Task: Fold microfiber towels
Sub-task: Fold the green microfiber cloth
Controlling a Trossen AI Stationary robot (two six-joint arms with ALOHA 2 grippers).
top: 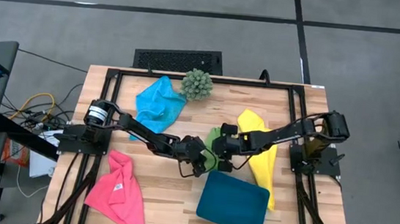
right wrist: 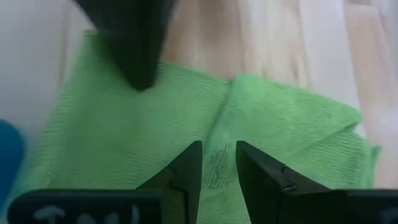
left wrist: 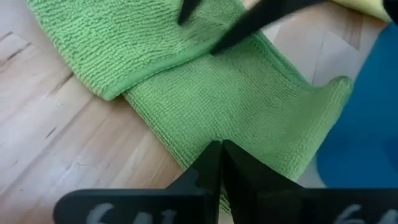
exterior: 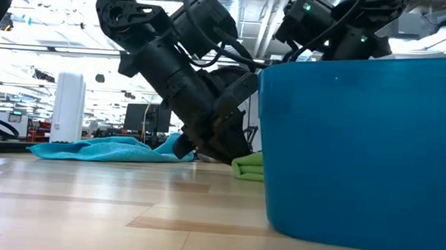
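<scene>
— When you look straight down, what do you find?
— Both grippers meet mid-table over the lime green towel (top: 214, 137), mostly hidden beneath them. Around it you see the sky blue towel (top: 158, 102), the yellow towel (top: 262, 156), the hot pink towel (top: 118, 192) and the dark teal tray (top: 234, 203).
— And from table height?
— You get only a folded green edge beside the tray wall.
— Your left wrist camera?
— It shows the ribbed green pile doubled over, with the left gripper (left wrist: 221, 163) clenched on the cloth's edge.
— The right wrist?
— The right gripper (right wrist: 217, 163) stands part-open, cloth bunched between its fingers; you cannot tell whether it grips.
</scene>
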